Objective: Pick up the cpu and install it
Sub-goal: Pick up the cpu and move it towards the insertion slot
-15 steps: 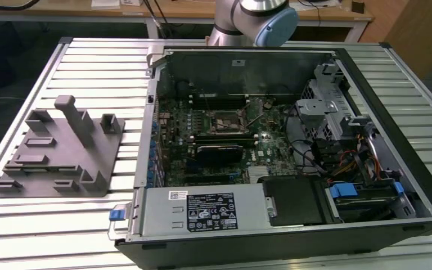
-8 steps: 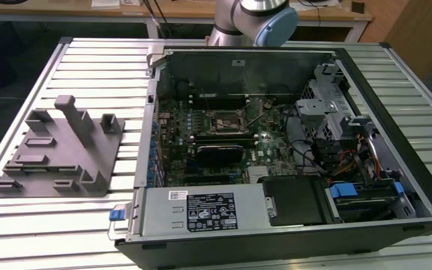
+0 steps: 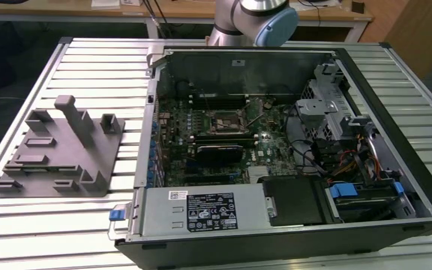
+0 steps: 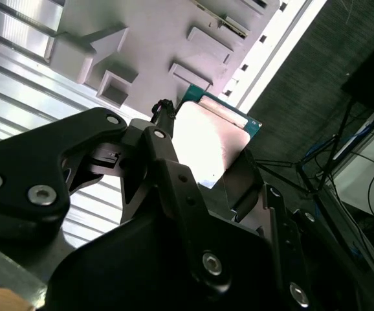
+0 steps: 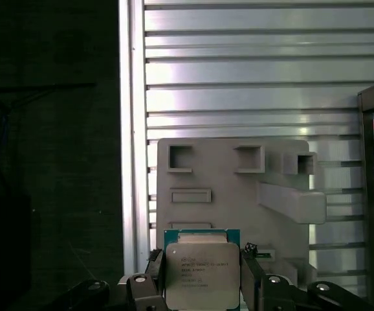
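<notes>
The black two-fingered tool point(image 5: 203, 280) is closed narrowly on the cpu point(image 5: 202, 275), a small flat square chip with a silvery metal top plate on a green board. One finger presses against each of two opposite edges, and the plate faces the camera in the first wrist view. In the second wrist view the same chip point(image 4: 208, 137) sits between the black fingers point(image 4: 163, 139), its plate glaring white under the light.

The cpu is held in the air, apart from the pale grey plastic fixture block point(image 5: 229, 178) with rectangular pockets and raised posts that lies beyond it on the ribbed silver metal surface point(image 5: 239, 65).

In the exterior view this fixture point(image 3: 58, 152) lies on the surface toward the exterior view's left. Beside it, toward the exterior view's right, is the open black desktop computer case point(image 3: 407, 140). Inside the case, the green motherboard point(image 3: 201, 163) carries a square black socket frame point(image 3: 221, 124) near its middle. The arm's silver and blue joint point(image 3: 265, 19) stands behind the case.
</notes>
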`<state>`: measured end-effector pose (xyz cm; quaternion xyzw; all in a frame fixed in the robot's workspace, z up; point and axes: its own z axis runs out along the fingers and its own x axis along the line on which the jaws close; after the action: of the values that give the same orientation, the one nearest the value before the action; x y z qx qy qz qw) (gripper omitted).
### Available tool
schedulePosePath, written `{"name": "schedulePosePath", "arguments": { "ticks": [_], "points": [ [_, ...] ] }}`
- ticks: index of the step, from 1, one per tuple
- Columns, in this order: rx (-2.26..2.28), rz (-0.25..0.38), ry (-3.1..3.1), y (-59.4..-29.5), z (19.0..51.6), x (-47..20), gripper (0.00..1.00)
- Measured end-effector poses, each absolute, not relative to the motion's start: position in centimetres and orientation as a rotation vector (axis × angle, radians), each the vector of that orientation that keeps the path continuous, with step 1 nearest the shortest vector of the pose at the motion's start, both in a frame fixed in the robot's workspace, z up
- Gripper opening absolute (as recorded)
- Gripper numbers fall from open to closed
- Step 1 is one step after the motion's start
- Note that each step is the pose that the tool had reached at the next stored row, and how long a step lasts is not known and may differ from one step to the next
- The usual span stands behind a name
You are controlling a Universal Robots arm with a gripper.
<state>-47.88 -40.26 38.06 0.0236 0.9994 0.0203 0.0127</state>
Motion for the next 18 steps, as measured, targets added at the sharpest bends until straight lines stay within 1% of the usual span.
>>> {"name": "schedulePosePath", "arguments": {
  "ticks": [18],
  "points": [
    [0.074, 0.063, 3.115, -40.2, 38.1, -46.1, 0.55]
  ]
}}
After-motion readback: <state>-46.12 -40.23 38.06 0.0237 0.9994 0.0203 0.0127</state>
